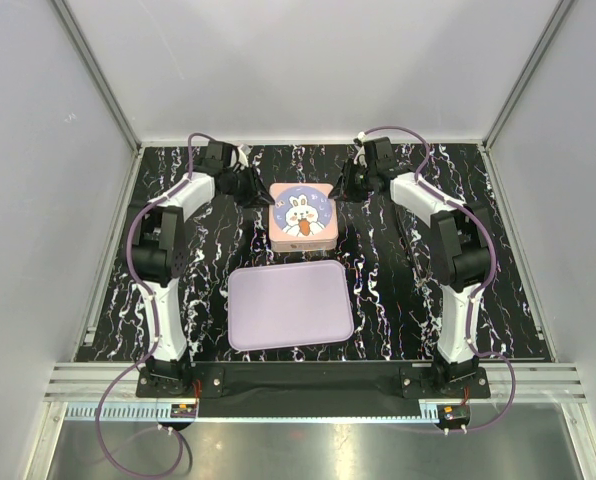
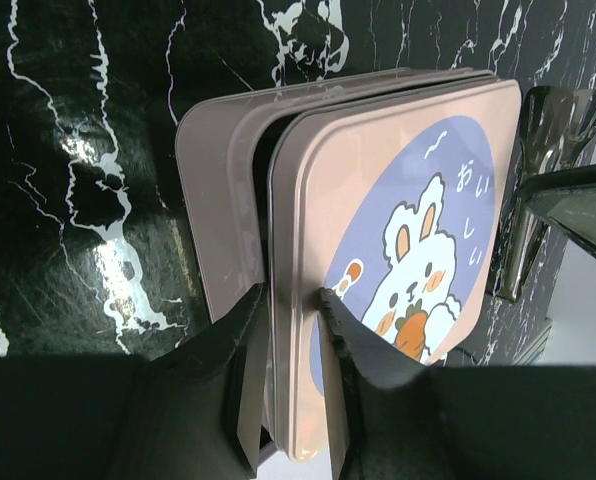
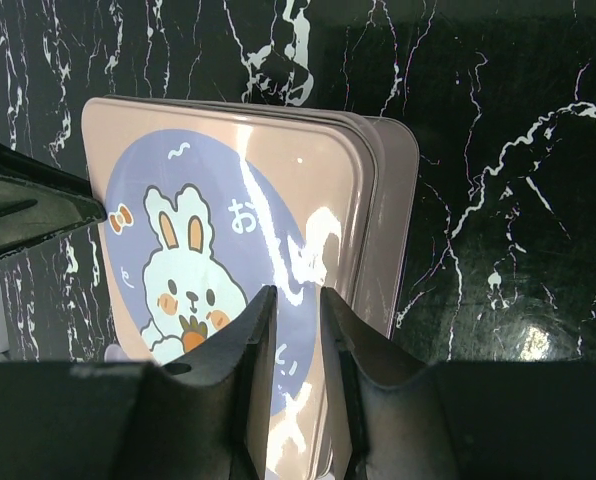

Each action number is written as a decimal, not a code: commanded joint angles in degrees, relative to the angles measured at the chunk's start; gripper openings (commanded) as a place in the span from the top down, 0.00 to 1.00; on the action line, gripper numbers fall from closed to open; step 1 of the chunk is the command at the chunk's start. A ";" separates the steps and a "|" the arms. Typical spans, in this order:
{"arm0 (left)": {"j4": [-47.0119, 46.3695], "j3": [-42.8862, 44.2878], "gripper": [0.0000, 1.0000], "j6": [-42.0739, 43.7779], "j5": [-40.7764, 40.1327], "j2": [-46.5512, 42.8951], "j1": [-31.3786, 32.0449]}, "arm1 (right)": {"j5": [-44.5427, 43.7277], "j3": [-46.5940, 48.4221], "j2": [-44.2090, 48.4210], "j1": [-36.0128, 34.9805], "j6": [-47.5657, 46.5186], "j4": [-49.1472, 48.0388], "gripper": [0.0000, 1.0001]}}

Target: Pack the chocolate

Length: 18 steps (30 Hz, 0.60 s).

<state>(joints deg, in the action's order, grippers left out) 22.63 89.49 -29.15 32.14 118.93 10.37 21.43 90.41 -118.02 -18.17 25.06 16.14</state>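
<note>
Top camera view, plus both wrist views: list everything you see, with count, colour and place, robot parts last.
tin lid: one, pink with a rabbit picture, over the tin base, centre back of the table
tin base: one, pink, under the lid
tray: one, lavender, just in front of the tin
table: one, black marble with white veins
walls: grey, around the table
cables: two, purple, along the arms
left arm: one, black and white, left of the tin
right arm: one, black and white, right of the tin
left gripper: astride the lid's edge
right gripper: above the lid, near the opposite edge
</note>
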 commanded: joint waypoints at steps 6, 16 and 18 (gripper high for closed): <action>-0.49 2.62 0.67 0.49 -1.46 0.42 0.18 | -2.27 2.66 0.16 0.51 -1.50 -1.37 0.69; -0.13 2.70 0.59 0.23 -2.43 -0.54 0.09 | -4.29 4.68 0.07 0.86 -1.86 0.12 0.69; -0.48 2.62 0.58 0.23 -2.52 -0.90 -0.09 | -4.82 4.69 0.24 0.86 -1.77 0.29 0.69</action>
<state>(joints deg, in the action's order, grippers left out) 23.07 90.00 -29.17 30.63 119.37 10.41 18.50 92.62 -118.04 -17.78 24.23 16.45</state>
